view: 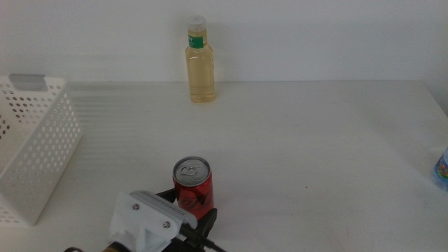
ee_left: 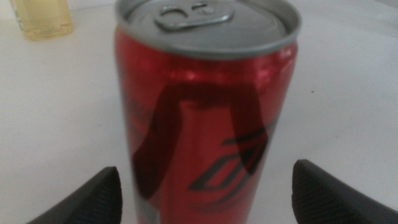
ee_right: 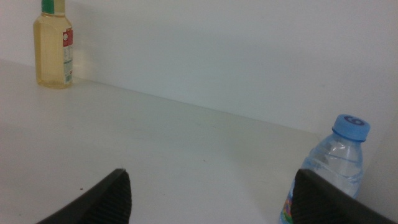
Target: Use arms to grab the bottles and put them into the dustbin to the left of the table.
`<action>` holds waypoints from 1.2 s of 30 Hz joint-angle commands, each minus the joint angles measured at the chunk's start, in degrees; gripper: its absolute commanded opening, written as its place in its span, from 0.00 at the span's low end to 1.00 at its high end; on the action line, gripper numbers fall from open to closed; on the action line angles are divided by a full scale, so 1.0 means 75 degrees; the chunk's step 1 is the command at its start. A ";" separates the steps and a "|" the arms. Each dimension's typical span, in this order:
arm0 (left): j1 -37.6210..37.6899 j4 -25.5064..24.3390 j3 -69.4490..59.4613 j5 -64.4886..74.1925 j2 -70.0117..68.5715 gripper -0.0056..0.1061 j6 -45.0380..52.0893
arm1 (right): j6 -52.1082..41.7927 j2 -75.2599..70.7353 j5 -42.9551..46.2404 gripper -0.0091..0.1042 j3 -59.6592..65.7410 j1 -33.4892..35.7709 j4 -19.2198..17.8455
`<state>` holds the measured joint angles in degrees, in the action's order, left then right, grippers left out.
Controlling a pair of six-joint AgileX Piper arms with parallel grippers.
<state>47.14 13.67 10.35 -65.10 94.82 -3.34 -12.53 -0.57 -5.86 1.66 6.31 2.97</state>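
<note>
Table [view: 315, 147]: white, carries everything.
Dustbin [view: 35, 140]: at the table's left edge.
Yellow bottle [view: 199, 63]: upright at the far edge.
Red can [view: 193, 183]: upright near the front edge.
Water bottle [ee_right: 326, 171]: right edge.
Left gripper [ee_left: 208, 193]: jaws wide, either side of the can, apart from it.
Right gripper [ee_right: 211, 199]: jaws wide, empty.

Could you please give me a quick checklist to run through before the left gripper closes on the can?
1. Can between the left gripper jaws: ok, one jaw shows on each side.
2. Jaws open wide enough: ok, gaps on both sides.
3. Can upright on the table: ok.
4. Dustbin at the table's left, open side up: ok.
5. Yellow bottle clear of the can: ok, far back.
6. Right gripper out of the way: ok, open near the water bottle.
</note>
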 commanded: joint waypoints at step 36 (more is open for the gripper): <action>0.0004 0.0622 0.1295 -0.0873 0.0525 0.01 -0.0055 | -0.0040 -0.0206 0.0576 0.67 -0.0060 -0.0055 -0.0097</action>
<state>47.08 18.41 19.25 -63.31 102.64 -3.15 -12.53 -0.57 -5.86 1.66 6.31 2.97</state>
